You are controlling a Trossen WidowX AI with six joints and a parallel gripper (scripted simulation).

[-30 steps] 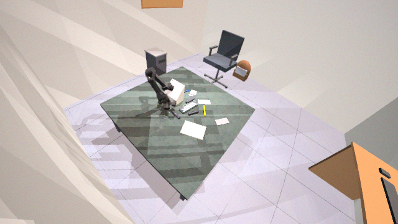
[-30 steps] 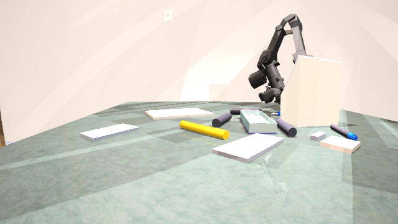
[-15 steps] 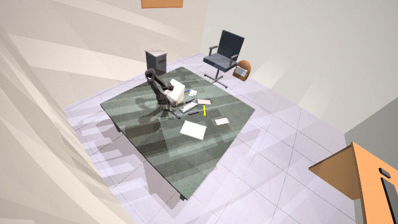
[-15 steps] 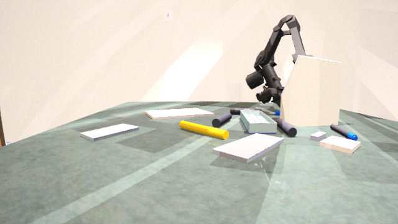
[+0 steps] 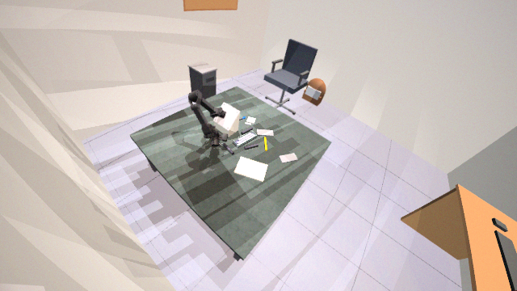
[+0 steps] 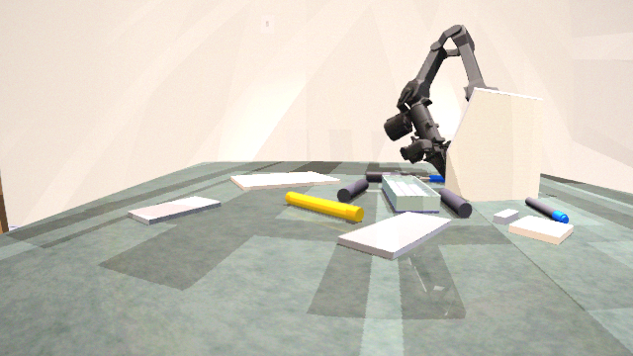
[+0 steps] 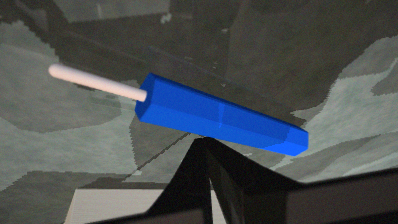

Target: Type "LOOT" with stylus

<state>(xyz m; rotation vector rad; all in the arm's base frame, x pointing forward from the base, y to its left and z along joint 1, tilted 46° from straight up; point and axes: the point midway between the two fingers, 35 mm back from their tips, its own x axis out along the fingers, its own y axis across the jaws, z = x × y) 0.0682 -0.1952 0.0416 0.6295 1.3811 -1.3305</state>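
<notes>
We see the stylus [image 7: 220,114], a blue bar with a thin white tip pointing to the left in the wrist view, lying flat on the green counter [image 6: 198,277]. It lies just in front of the end effector [image 7: 206,150], whose dark fingers are pressed together to the narrowest position with nothing between them; the stylus is not held. We cannot tell if the fingertips touch the blue bar or only stand close to it. In the exterior view the arm bends down from above behind a large cream block [image 6: 497,145], and the end effector [image 6: 437,160] hangs low near the counter, beside the blue end of the stylus [image 6: 436,178]. The keyboard [image 6: 409,193] lies near, in front of the stylus from this side, with a dark cylinder [image 6: 353,190] on one side and another dark cylinder [image 6: 456,202] on the other. A yellow cylinder [image 6: 323,206] lies further to the left. Flat white pads [image 6: 394,233] are spread around on the counter, and a dark pen with a blue cap [image 6: 546,210] lies to the right of the cream block. In the top view an office chair [image 5: 292,73] stands behind the counter.
</notes>
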